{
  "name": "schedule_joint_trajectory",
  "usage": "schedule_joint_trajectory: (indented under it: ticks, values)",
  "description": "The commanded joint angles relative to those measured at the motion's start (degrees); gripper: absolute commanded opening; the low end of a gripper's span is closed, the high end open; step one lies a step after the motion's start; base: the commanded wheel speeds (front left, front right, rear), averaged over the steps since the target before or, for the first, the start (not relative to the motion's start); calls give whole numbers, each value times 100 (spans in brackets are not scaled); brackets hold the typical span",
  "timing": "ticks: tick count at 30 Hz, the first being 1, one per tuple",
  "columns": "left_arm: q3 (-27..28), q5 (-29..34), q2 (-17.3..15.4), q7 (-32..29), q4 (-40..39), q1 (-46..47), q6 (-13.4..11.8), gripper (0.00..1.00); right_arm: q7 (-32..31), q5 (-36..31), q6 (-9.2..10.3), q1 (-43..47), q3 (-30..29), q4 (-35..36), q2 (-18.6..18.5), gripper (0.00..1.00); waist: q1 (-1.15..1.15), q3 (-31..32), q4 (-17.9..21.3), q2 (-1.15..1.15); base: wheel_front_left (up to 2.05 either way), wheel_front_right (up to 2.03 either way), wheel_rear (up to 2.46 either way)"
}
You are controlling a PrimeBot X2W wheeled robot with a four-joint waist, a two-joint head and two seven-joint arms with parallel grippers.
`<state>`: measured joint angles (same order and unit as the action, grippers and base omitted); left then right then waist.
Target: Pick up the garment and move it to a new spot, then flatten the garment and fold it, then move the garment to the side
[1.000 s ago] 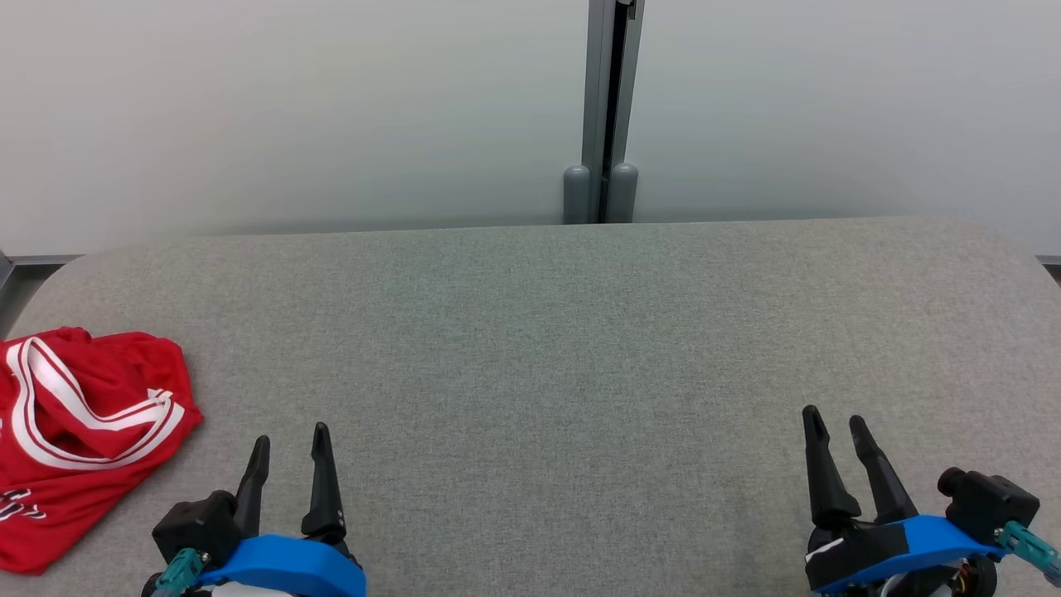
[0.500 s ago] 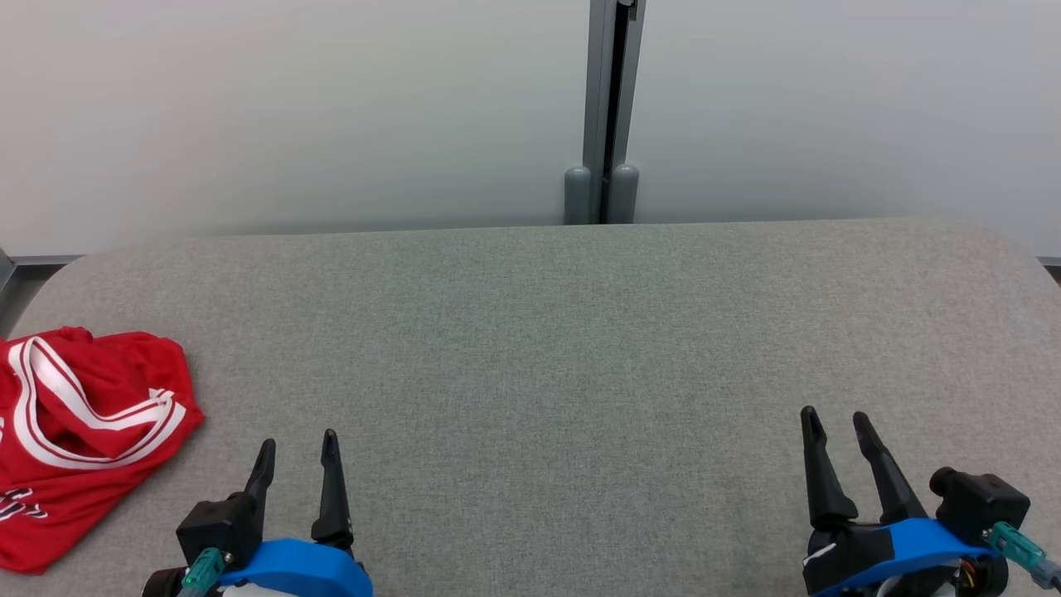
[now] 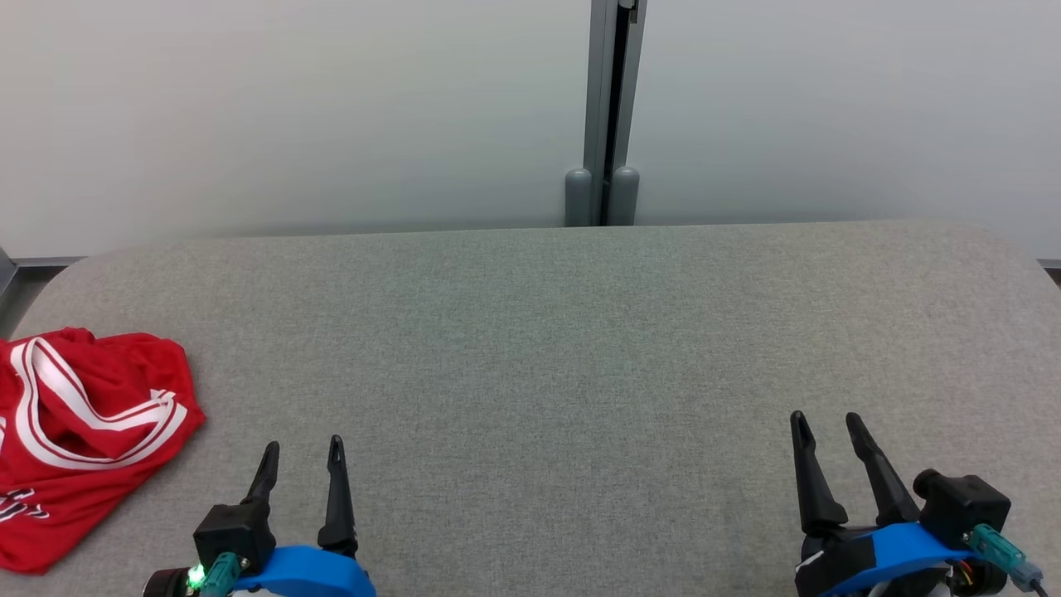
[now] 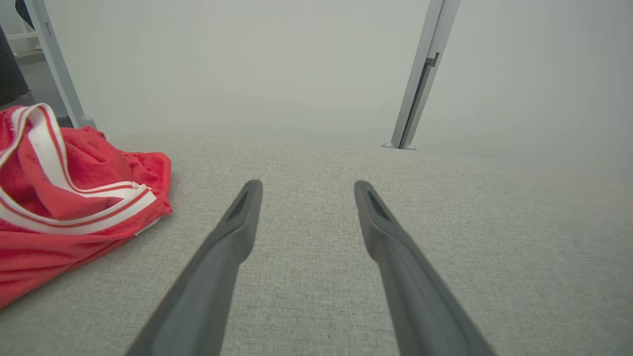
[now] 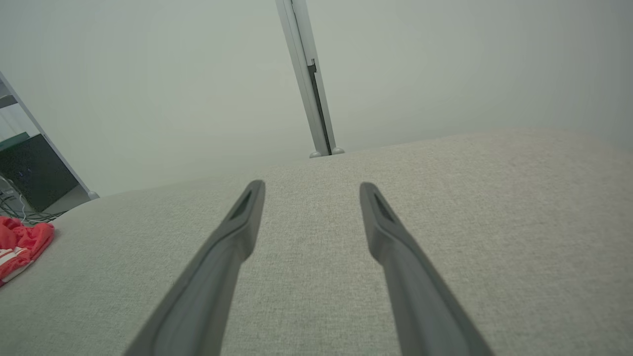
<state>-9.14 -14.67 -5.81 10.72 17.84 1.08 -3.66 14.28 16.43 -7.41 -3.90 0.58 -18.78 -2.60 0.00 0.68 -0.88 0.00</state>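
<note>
- Grey woven tabletop (image 3: 530, 332) with rounded far corners, backed by pale wall panels (image 3: 290, 108) and split by a grey upright post (image 3: 609, 99) with two rounded feet at the far edge.
- Left gripper (image 3: 303, 443): fingers spread wide, nothing between them, nothing pinched. Points away from the robot and stands low at the near left of the table. Sits to the right of the jersey and apart from it.
- Right gripper (image 3: 825, 416): fingers likewise spread wide, bare tabletop showing in the gap, nothing held. Points forward with a slight lean to the left at the near right of the table, well apart from the jersey.
- Red jersey (image 3: 83, 431): crumpled in a heap at the table's left edge, on the near side, partly cut off by the left border of the head view. White bands edged with red stripes loop across the top of the heap; bit of white lettering on the lower fold. Rests on the tabletop, touched by neither gripper.
- Both wrists low at the bottom of the head view, each under a blue cover (image 3: 302, 572), with a teal connector at the outer side. Small green light (image 3: 196, 576) glowing on the left wrist.
- Dark cabinet (image 5: 29, 173) and loose cables beyond the table's left end, seen from the right wrist.
</note>
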Motion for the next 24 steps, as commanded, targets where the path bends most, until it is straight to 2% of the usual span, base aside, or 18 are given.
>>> schedule_joint_trajectory:
  ticks: [1, 6, 24]
  values:
    - [-18, 108, -42, 24, -28, -55, -38, 100, 59, -110, -14, -45, 13, -5, -47, 100, 0, 3, 7, 0, 0, 0, 0]
    - [-51, 225, -54, 57, -46, -84, -75, 100, 104, -283, -13, -43, 26, -74, -49, 100, 0, 20, 21, 0, 0, 0, 0]
    - [-108, 89, -79, 32, -55, -51, -119, 100, 79, -226, -9, -59, -31, -120, -46, 100, 0, -6, -56, 0, 0, 0, 0]
